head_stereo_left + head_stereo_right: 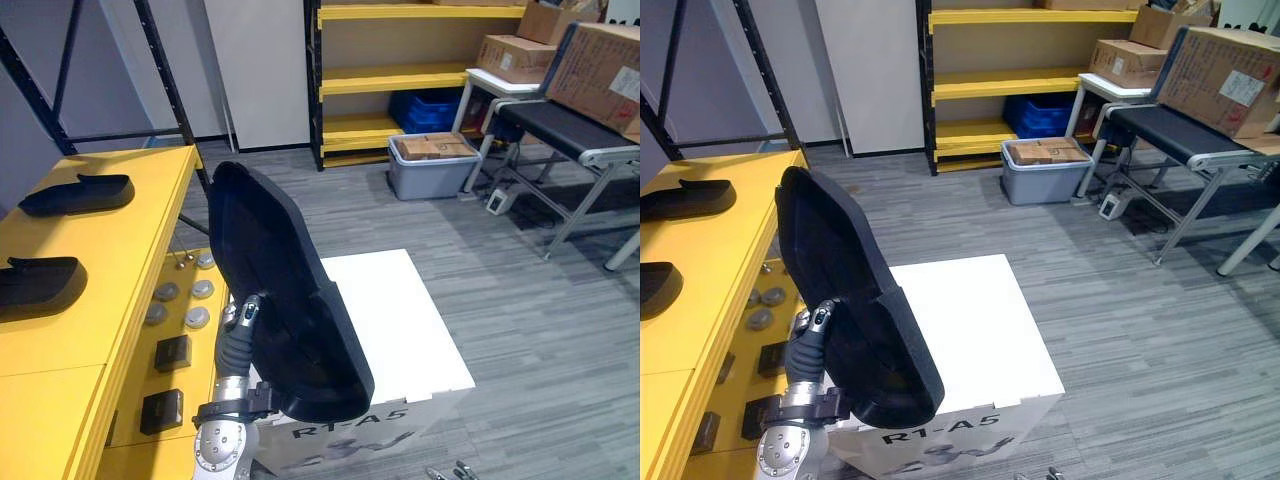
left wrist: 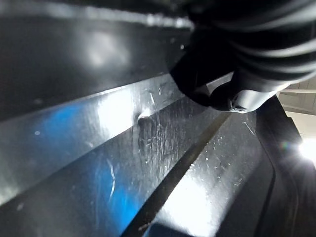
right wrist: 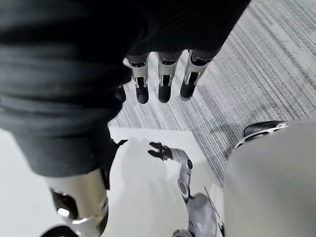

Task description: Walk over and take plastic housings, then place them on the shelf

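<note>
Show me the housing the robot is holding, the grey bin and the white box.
held housing (image 1: 285, 300), left eye view, middle of its shell.
grey bin (image 1: 432, 178), left eye view, front wall.
white box (image 1: 400, 320), left eye view, bare top.

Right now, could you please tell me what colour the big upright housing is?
The housing is black; clearest in left eye view.

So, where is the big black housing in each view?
Left eye view: black housing at centre, over the white box's left edge.
Right eye view: left of centre.
Left wrist view: very close, its glossy surface across the picture.
Right wrist view: I cannot make it out.
Shared landmark: the white box.
</note>
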### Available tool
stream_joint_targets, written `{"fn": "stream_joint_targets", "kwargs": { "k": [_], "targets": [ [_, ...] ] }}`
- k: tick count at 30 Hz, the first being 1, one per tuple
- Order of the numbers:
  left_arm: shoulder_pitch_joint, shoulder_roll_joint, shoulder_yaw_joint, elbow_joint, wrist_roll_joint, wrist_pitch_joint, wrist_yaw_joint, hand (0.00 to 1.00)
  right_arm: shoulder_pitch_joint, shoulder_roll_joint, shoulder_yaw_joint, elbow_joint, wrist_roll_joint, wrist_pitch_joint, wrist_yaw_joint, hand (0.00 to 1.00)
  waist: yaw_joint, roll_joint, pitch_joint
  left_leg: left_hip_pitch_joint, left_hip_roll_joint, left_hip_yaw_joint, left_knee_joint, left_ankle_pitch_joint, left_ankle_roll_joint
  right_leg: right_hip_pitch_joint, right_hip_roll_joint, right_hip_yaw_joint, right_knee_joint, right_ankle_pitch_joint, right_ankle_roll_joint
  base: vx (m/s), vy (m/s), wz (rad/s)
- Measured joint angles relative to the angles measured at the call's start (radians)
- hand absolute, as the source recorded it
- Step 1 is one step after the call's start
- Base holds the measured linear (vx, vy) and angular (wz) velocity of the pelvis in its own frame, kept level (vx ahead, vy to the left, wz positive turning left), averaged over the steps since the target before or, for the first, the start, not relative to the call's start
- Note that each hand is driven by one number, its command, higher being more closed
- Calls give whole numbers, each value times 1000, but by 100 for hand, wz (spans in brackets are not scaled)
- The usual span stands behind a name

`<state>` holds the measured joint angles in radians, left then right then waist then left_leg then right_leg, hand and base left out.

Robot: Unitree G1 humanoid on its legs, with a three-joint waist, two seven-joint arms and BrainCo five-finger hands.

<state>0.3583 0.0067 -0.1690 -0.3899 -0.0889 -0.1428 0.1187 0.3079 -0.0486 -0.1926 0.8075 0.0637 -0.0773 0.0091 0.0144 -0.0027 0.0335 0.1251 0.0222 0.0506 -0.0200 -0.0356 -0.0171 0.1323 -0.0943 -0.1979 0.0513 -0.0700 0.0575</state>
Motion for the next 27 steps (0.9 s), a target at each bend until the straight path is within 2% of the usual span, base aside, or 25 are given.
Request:
{"fn": "stream_joint_targets", "kwargs": {
  "k": [6, 11, 12, 15, 16, 17, 18, 19, 20, 21, 22, 23, 24, 25, 27],
  "targets": [
    [-2, 21, -22, 85, 1, 8, 1, 100, -31, -28, 66, 50, -99, 3, 0, 0, 7, -18, -4, 0, -9, -82, -13, 29, -3, 36, -7, -83, -5, -9, -3, -18, -47, 41],
    [-28, 22, -66, 85, 3, 10, 2, 100, -60, -62, 135, 82, -131, 13, -9, 0, 44, -22, 1, -33, -23, -174, -3, 59, -8, 45, -18, -177, 21, -28, -7, -38, -53, 60],
    [-49, 20, -77, 82, 3, 10, 2, 100, -75, -69, 147, 88, -131, 16, -11, 0, 57, -18, 19, -48, -30, -215, 11, 67, -12, 46, -20, -214, 38, -35, -7, -45, -46, 76],
    [-83, 17, -94, 52, 3, 10, 9, 100, -122, -77, 171, 111, -132, 16, -32, 0, 69, -17, 56, -115, -49, -300, 34, 106, -28, 31, -31, -319, 67, -52, -19, -104, -44, 106],
    [-91, 15, -95, 48, 2, 10, 9, 100, -136, -77, 173, 118, -132, 16, -36, 0, 73, -14, 63, -127, -46, -294, 26, 109, -30, 25, -34, -339, 72, -57, -24, -150, -5, 93],
    [-95, 14, -94, 37, 2, 8, 11, 100, -162, -71, 176, 123, -132, 18, -44, 0, 81, -18, 68, -164, -14, -186, 31, 85, -8, 3, -35, -387, 79, -51, -26, -163, 17, 110],
    [-114, 12, -88, 37, 2, 8, 14, 100, -183, -59, 175, 129, -133, 18, -49, 0, 73, -23, 75, -228, 32, -13, 127, 51, 22, -2, -52, -442, 84, -46, -31, -134, 18, 119],
    [-125, 10, -92, 37, 2, 8, 15, 100, -193, -55, 176, 133, -136, 20, -52, 0, 72, -23, 83, -259, 60, 68, 205, 24, 27, -3, -63, -467, 94, -46, -31, -57, 89, 125],
    [-136, 3, -97, 38, 2, 8, 16, 100, -197, -54, 176, 145, -150, 21, -55, 0, 73, -23, 84, -292, 105, 198, 344, -19, 48, 2, -84, -507, 111, -46, -31, 13, 135, 107],
    [-156, 0, -111, 48, 1, 6, 22, 100, -195, -55, 176, 146, -152, 21, -59, 0, 71, -21, 82, -289, 147, 297, 465, -50, 91, 12, -109, -551, 123, -47, -30, 5, 169, 111],
    [-184, 1, -127, 65, 0, 1, 28, 100, -191, -55, 175, 146, -152, 21, -61, 0, 64, -15, 79, -273, 180, 370, 533, -71, 119, 27, -125, -586, 133, -48, -29, 10, 175, 109],
    [-215, 0, -138, 84, 0, -1, 32, 100, -192, -54, 172, 143, -151, 21, -65, 0, 48, -5, 71, -251, 211, 450, 553, -100, 126, 45, -137, -622, 142, -48, -23, 38, 206, 134],
    [-264, -5, -163, 111, 1, -1, 35, 100, -196, -64, 164, 136, -151, 21, -70, 0, 20, 18, 57, -245, 204, 521, 510, -125, 94, 61, -144, -676, 159, -46, -15, 84, 263, 159],
    [-297, -2, -179, 121, 2, -1, 35, 100, -195, -64, 155, 134, -151, 21, -72, 0, -2, 23, 42, -243, 158, 500, 437, -132, 82, 62, -152, -714, 160, -47, -10, 74, 183, 152],
    [-338, -2, -193, 133, 3, -1, 43, 100, -197, -48, 155, 140, -151, 21, -76, 0, -2, 9, 42, -234, 76, 442, 312, -113, 75, 49, -174, -743, 142, -40, 2, 54, 194, 116]
  ]
}}
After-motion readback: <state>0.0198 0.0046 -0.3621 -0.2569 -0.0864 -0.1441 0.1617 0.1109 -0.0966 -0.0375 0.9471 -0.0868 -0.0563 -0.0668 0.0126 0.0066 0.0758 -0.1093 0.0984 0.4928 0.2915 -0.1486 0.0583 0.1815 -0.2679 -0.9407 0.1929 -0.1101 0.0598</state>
